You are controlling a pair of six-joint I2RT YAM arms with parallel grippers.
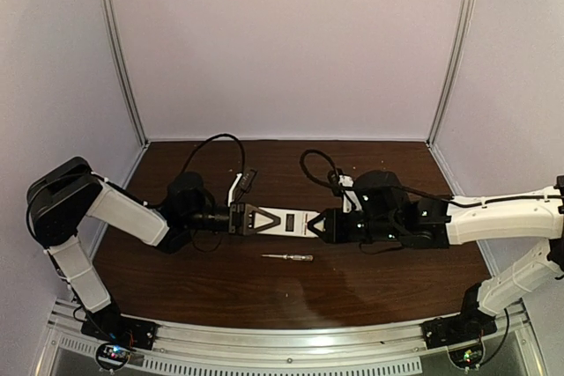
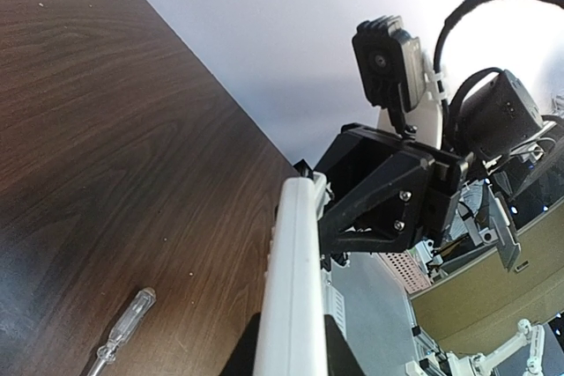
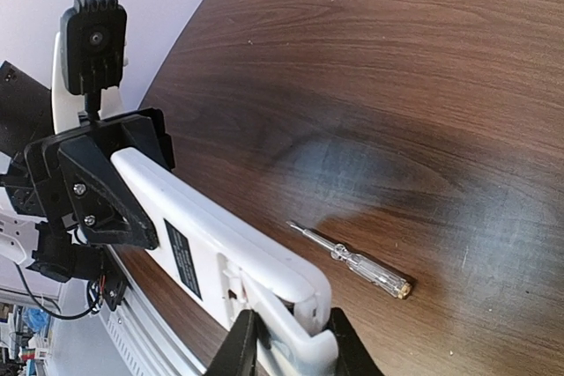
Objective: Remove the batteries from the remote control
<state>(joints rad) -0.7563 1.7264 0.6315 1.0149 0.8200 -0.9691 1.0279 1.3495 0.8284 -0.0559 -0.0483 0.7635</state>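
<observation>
Both left fingers [image 3: 95, 193] and right fingers [image 3: 236, 350] pinch remote control [image 3: 225, 248]; label [image 3: 183, 259] unreadable.

L gripper [image 2: 295, 345] holds white remote control [image 2: 295, 279] edge-on above tabletop [image 2: 106, 129]; R gripper [image 2: 322, 209] clamps its far end. Clear-handled screwdriver [image 2: 123, 328] lies flat, well off tabletop's wall-side edge.

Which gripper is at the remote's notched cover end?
The right gripper grips the remote control at its notched end; the left gripper holds the plain end.
</observation>
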